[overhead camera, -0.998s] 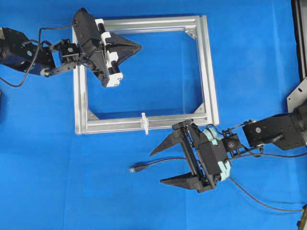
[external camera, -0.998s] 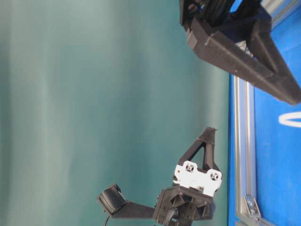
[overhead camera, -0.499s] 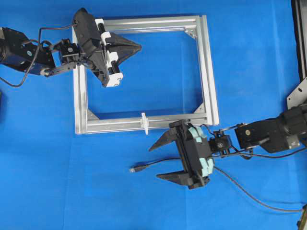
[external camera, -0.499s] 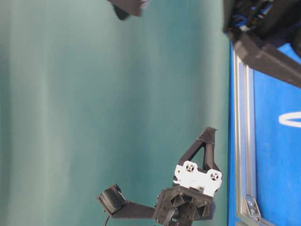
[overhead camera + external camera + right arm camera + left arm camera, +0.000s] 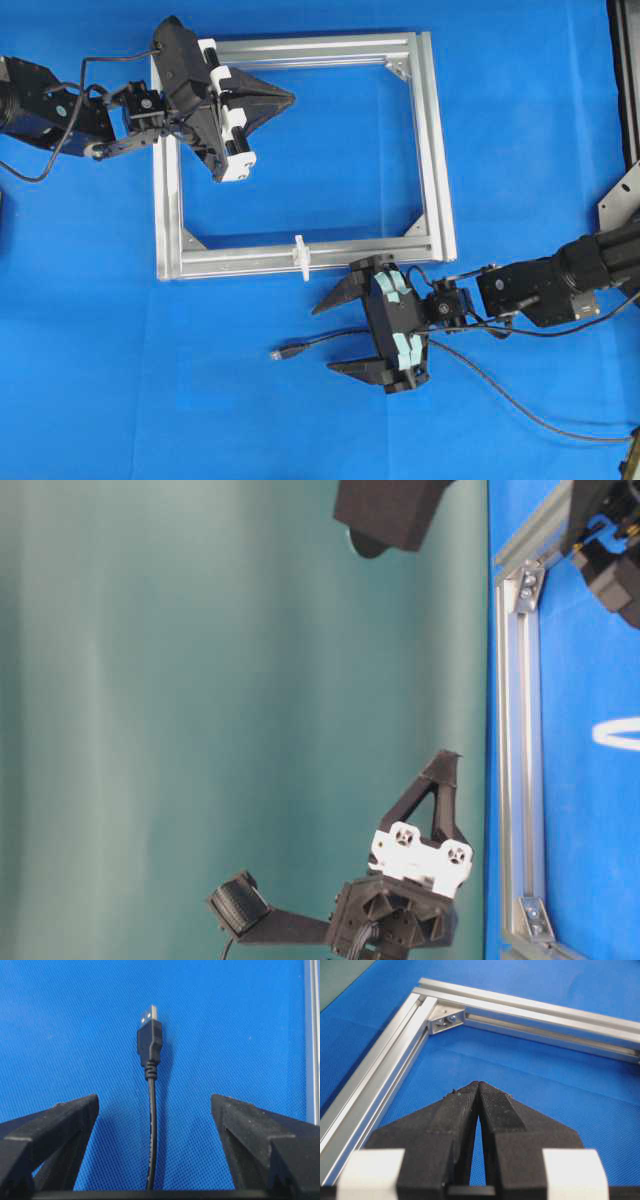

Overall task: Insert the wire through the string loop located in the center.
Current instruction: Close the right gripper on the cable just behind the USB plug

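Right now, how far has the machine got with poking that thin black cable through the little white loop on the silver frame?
Nothing is threaded yet. The thin black wire with its metal-tipped plug lies flat on the blue cloth, outside the silver aluminium frame. In hand: the right gripper straddles the wire, jaws open, not gripping. The left gripper is shut and empty. Left: grasp, lift and pass the plug through the tiny white string loop.

Top camera looks straight down, far. Side camera low, tipped sideways. Wrist cameras close, looking past fingers. Top and left wrist share silver frame [image 5: 432, 150].
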### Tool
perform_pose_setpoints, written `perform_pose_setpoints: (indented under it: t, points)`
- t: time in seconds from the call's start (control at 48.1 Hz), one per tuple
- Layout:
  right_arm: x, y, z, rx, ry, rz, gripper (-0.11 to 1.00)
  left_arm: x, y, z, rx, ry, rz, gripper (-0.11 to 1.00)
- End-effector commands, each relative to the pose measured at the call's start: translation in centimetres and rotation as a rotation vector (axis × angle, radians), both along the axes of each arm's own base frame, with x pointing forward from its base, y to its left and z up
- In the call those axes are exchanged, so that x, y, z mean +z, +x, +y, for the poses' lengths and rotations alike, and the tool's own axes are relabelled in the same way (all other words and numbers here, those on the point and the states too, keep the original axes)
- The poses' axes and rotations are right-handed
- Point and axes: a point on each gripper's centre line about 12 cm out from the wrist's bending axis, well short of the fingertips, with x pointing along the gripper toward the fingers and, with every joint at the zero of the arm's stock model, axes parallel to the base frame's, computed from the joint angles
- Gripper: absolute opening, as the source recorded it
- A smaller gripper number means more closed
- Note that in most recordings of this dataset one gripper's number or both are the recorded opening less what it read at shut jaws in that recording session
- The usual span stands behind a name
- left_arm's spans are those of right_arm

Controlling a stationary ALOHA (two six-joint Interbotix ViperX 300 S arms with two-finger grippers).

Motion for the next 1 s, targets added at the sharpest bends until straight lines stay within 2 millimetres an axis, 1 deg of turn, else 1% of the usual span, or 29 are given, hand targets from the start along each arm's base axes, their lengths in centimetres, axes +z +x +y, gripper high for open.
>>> perform_pose_setpoints:
  t: [0.0,0.208,0.27,0.333,0.437,0.499,0.562,0.603,0.645,0.978]
  points:
    - [0.97,0.46,0.30,0.002,0.010,-0.031,0.82,1.48,0.13,0.01,-0.003,0.016,-0.042,0.00]
    - [0.93,0.42,0.29,0.002,0.010,-0.029,0.80,1.48,0.13,0.00,-0.004,0.016,-0.041,0.00]
    - [0.90,0.39,0.22,0.000,0.009,-0.028,0.76,1.47,0.11,0.07,-0.001,0.015,-0.040,0.00]
    - [0.86,0.34,0.20,0.001,0.008,-0.026,0.63,1.48,0.11,0.07,-0.001,0.016,-0.042,0.00]
    - [0.88,0.28,0.27,0.005,0.006,-0.027,0.31,1.43,0.12,0.06,-0.002,0.016,-0.040,0.00]
    - [0.88,0.30,0.21,0.004,0.006,-0.027,0.16,1.48,0.11,0.06,-0.002,0.016,-0.041,0.00]
    - [0.90,0.29,0.26,0.004,0.007,-0.028,0.04,1.47,0.11,0.06,-0.003,0.017,-0.040,0.00]
    - [0.95,0.36,0.23,0.004,0.007,-0.031,-0.01,1.48,0.11,0.06,-0.003,0.018,-0.041,0.00]
    - [0.95,0.36,0.23,0.004,0.007,-0.031,-0.02,1.48,0.11,0.06,-0.003,0.018,-0.041,0.00]
    - [1.12,0.45,0.26,0.003,0.010,-0.034,-0.02,1.48,0.12,0.05,-0.004,0.019,-0.041,0.00]
